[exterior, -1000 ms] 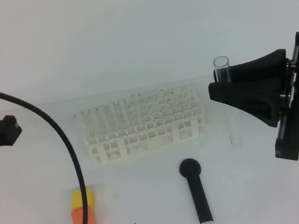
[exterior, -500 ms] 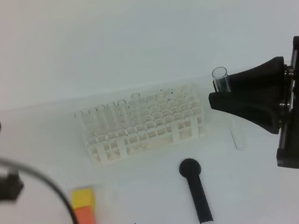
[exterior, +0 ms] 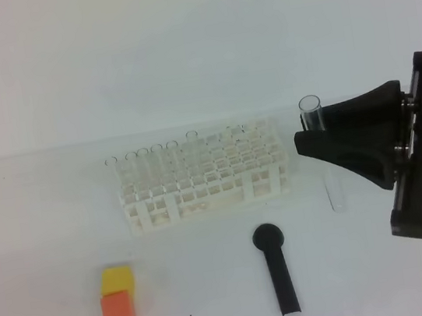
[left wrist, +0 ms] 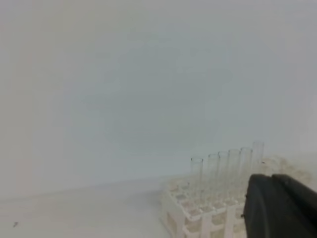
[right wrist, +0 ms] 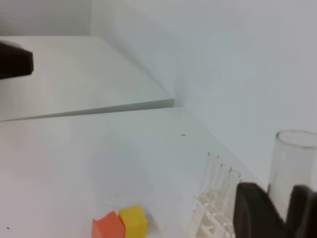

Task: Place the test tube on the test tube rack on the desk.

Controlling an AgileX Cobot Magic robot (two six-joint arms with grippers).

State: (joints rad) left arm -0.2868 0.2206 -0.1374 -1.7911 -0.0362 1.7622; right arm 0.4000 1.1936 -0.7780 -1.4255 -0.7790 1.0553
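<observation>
The test tube (exterior: 325, 158) is a slim clear glass tube hanging upright just right of the test tube rack (exterior: 202, 179), its round bottom a little above the desk (exterior: 48, 228). My right gripper (exterior: 308, 140) is shut on the tube's upper part, just below the open rim. In the right wrist view the test tube (right wrist: 293, 166) stands between the two black fingers (right wrist: 253, 210). The rack (left wrist: 208, 210) holds several clear tubes mostly along its front row. Only a dark part of my left gripper (left wrist: 280, 208) shows, low in the left wrist view.
A black round-headed club (exterior: 278, 270) lies on the desk in front of the rack. A yellow block (exterior: 116, 280) and an orange block (exterior: 118, 311) sit together at the front left. A pale wall rises behind the desk.
My left arm and its black cable have withdrawn out of the left edge of the high view. The right gripper with the tube shifted slightly and now holds still.
</observation>
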